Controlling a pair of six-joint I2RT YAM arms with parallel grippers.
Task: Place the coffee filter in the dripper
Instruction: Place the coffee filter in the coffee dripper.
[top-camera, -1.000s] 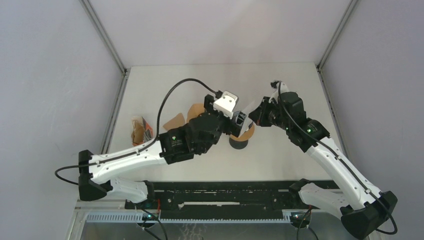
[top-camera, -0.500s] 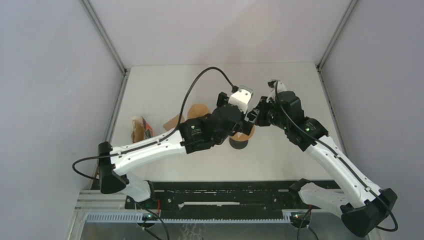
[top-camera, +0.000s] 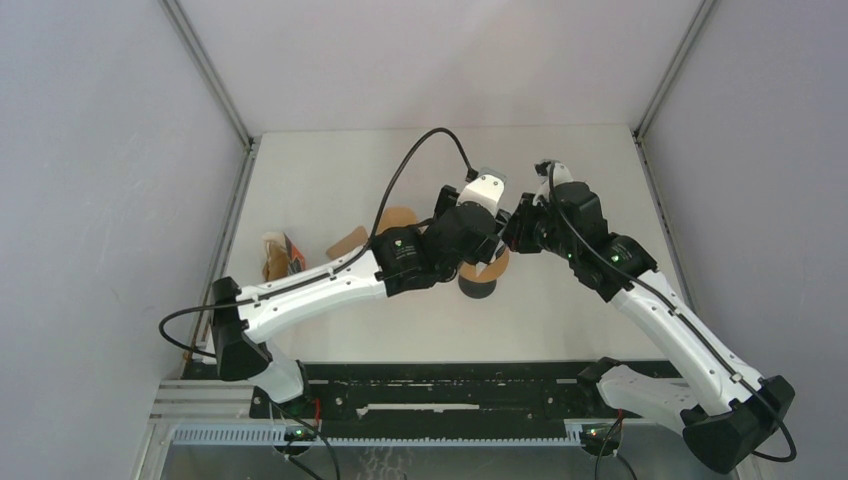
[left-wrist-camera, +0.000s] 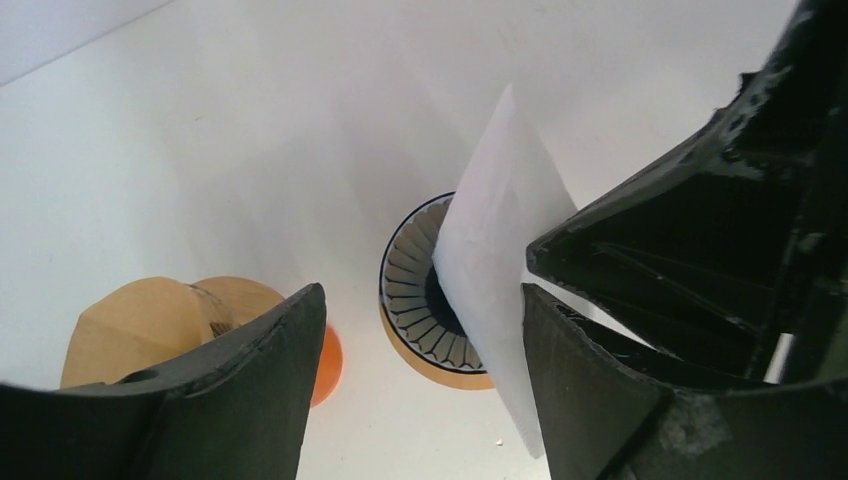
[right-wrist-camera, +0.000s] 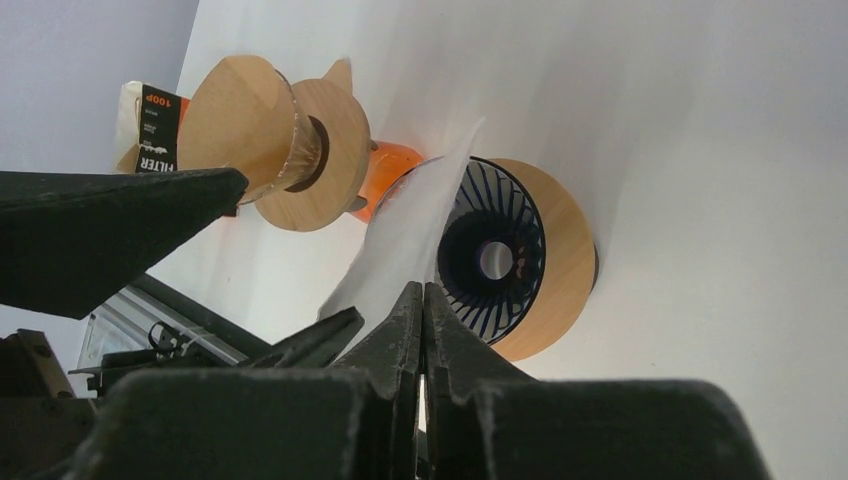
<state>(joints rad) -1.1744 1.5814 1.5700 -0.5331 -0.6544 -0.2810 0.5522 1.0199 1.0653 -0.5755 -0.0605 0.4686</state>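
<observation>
Both arms reach in and meet over the middle of the desk (top-camera: 330, 170). The dripper (right-wrist-camera: 548, 250) stands there, its ribbed cone facing up. The right fingers (right-wrist-camera: 395, 345) are pinched tight on the white coffee filter (right-wrist-camera: 410, 225), which hangs edge-on just over the dripper. The left fingers (left-wrist-camera: 250, 370) gape wide, the filter showing between them.

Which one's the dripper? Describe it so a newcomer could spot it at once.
At the middle of the table, under where both arms meet, sits the dripper. Unlike the plain brown things beside it, it is a dark ribbed funnel inside a wooden ring.
</observation>
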